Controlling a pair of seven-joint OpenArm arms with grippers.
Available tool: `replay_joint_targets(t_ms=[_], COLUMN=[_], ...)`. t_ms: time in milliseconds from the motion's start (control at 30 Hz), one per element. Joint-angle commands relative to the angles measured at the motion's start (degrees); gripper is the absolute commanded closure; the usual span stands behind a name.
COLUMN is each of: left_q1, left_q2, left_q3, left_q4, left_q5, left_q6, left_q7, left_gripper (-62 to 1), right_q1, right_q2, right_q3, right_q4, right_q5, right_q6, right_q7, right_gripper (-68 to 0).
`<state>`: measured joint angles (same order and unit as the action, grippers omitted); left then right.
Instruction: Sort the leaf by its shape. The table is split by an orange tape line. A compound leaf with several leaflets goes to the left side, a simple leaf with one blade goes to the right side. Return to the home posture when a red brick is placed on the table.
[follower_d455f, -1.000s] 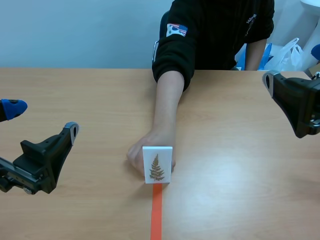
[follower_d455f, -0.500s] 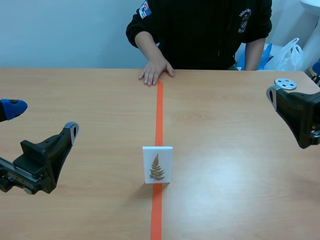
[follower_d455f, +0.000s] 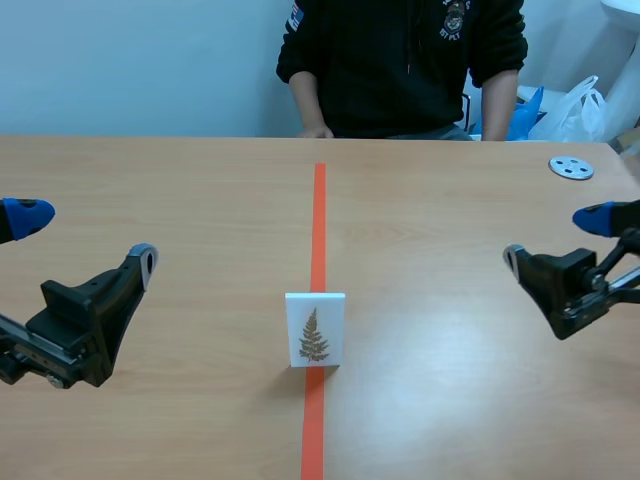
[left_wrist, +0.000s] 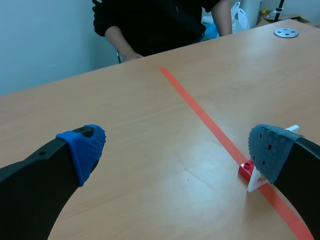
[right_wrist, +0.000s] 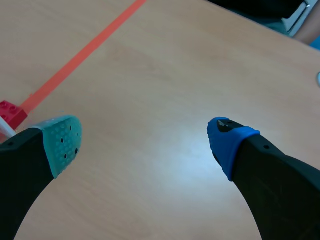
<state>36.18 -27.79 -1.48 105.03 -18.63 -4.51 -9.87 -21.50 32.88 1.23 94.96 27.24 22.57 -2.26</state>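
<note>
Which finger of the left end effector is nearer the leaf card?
The greyish-padded finger; the leaf card stands just beside it, while the bright-blue-padded finger sits well away.

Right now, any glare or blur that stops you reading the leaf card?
Scene view: leaf card is sharp and the fern is readable; only a soft sheen on the table to its right. Left wrist view: card is edge-on and partly behind a finger pad, so the leaf is unreadable. Right wrist view: bright glare patch on the table, only a sliver of card shows.
</note>
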Motion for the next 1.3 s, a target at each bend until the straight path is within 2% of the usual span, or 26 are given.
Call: replay_joint_targets(t_ms=[0, 400, 700, 900, 1267], left_q1=[0.0, 0.0, 0.0, 0.0, 0.0], left_q2=[0.3, 0.3, 0.3, 0.3, 0.3], left_q3=[0.0, 0.0, 0.0, 0.0, 0.0], left_q4=[0.8, 0.8, 0.8, 0.8, 0.8], left_q5=[-0.2, -0.2, -0.2, -0.2, -0.2], left_q6=[0.1, 0.1, 0.1, 0.1, 0.1], left_q7=[-1.0, -1.0, -1.0, -1.0, -1.1], left_gripper=[-61.3, -61.3, -61.3, -61.3, -61.3], right_q1=[2.3, 14.1, 21.8, 24.6, 26.1], right_q2=[0.9, 0.0, -6.9, -11.0, -17.9], right_q3=[-1.5, -17.7, -28.0, -34.7, -39.6], right_q4=[0.0, -11.2, -22.5, -26.4, -30.9], right_q5=[-1.0, -5.1, -8.0, -11.0, -14.7], right_q6=[0.0, 0.0, 0.0, -0.1, -0.7], right_q7=[1.6, 4.0, 6.1, 6.3, 7.8], right_gripper=[-51.4, -51.4, -51.4, -51.4, -51.4])
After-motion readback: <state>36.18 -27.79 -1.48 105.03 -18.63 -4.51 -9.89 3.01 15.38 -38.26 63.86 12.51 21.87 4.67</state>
